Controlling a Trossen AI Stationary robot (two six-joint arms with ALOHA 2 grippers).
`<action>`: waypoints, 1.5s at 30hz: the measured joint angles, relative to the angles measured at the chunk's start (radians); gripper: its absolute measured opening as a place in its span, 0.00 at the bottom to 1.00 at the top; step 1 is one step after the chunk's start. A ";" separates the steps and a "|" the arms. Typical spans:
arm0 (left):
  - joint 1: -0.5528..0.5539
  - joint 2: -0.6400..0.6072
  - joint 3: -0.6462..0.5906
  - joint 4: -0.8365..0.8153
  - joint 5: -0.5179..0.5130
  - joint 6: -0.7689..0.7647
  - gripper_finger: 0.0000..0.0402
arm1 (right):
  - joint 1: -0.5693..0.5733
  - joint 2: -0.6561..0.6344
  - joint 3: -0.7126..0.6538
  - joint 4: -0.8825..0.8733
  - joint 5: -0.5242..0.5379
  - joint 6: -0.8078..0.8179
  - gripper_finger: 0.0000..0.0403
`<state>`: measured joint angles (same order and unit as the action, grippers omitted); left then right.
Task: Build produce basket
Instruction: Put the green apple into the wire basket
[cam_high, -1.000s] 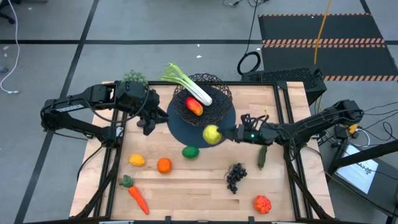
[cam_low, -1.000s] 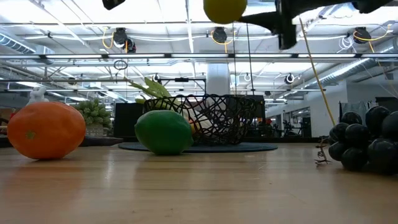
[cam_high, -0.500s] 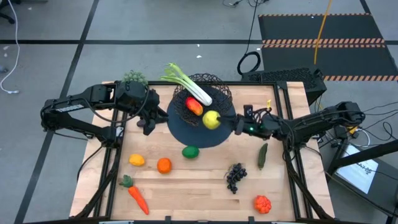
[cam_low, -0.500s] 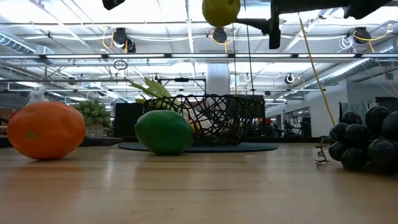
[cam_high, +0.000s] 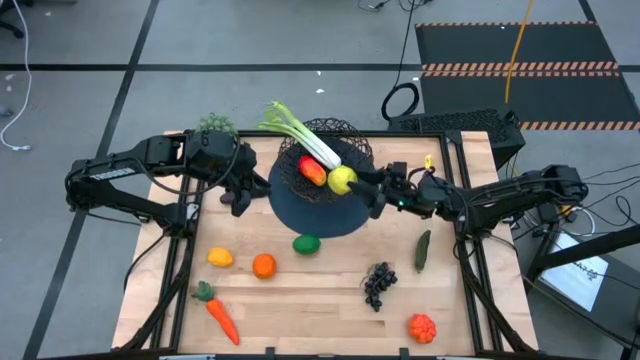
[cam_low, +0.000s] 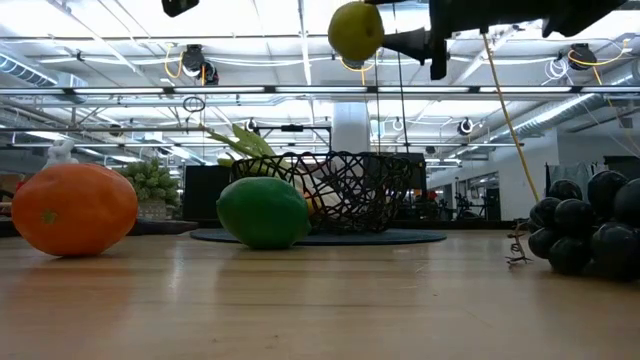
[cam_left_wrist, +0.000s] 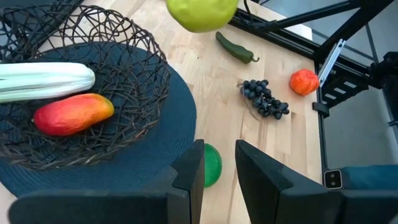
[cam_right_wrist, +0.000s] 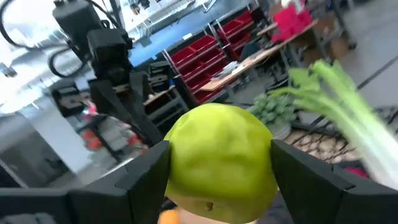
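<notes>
Yellow-green apple sits clamped between right gripper (cam_high: 356, 183) fingers, above basket (cam_high: 345, 150) rim.

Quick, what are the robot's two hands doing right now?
Left end effector: nearly closed, holding nothing.
Right end effector: closed on the yellow-green apple.

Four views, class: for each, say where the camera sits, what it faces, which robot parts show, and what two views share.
High: overhead, facing down; both arms, basket.
Low: tabletop level, facing the room; right claw carrying the yellow-green fruit overhead.
Left wrist: on the left arm, facing the basket; its fingers at the bottom.
Right wrist: on the right arm; its fingers grip the fruit.
All four share that fruit.
</notes>
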<state>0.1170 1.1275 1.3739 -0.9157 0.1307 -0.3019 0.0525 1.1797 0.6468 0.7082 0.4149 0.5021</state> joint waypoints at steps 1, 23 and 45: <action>0.000 0.000 0.000 0.000 0.000 0.000 0.22 | -0.003 0.000 0.000 0.001 0.000 -0.035 0.64; 0.000 0.000 0.000 0.000 -0.028 0.011 0.22 | -0.080 0.000 0.000 0.028 0.003 -0.006 0.64; 0.000 0.000 0.000 0.000 -0.064 0.030 0.22 | -0.079 0.000 0.000 0.010 0.003 0.718 0.64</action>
<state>0.1173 1.1275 1.3739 -0.9157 0.0670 -0.2720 -0.0269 1.1797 0.6469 0.7186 0.4175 1.2199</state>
